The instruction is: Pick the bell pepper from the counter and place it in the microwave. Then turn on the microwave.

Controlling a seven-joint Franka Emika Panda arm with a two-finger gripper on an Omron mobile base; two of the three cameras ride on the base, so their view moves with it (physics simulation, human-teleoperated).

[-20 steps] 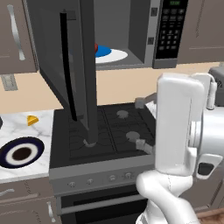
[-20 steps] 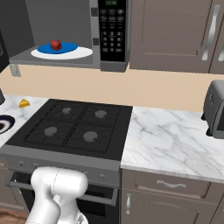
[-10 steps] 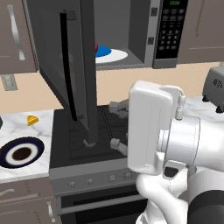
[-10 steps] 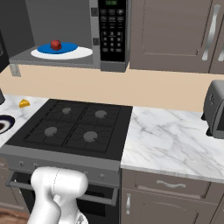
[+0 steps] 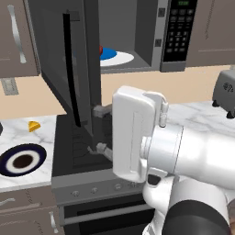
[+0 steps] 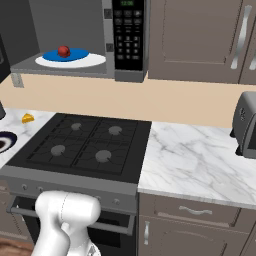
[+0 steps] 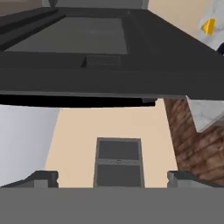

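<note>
The bell pepper [image 6: 63, 51] lies on the white turntable [image 6: 70, 60] with a blue centre, inside the dark grey microwave [image 6: 127, 40]. In the left base view the bell pepper [image 5: 101, 49] peeks out from behind the microwave's door [image 5: 69, 78], which stands wide open. My gripper [image 5: 99, 129] is open, one finger above the other, close beside the door's free edge and over the stovetop. In the hand view the door [image 7: 109, 57] spans the top, and the gripper [image 7: 112, 179] has nothing between its tips. The marble counter [image 6: 200, 160] lies to the right of the stove.
A black stovetop [image 6: 85, 145] sits under the microwave. On the left counter are a yellow wedge [image 5: 33, 125] and a dark-rimmed plate [image 5: 20, 160]. A silver toaster [image 6: 246, 125] stands at the far right. Brown cabinets [image 6: 200, 40] flank the microwave.
My arm has swung left and toward the camera, bringing the open gripper up beside the open door. The bell pepper has stayed on the turntable.
</note>
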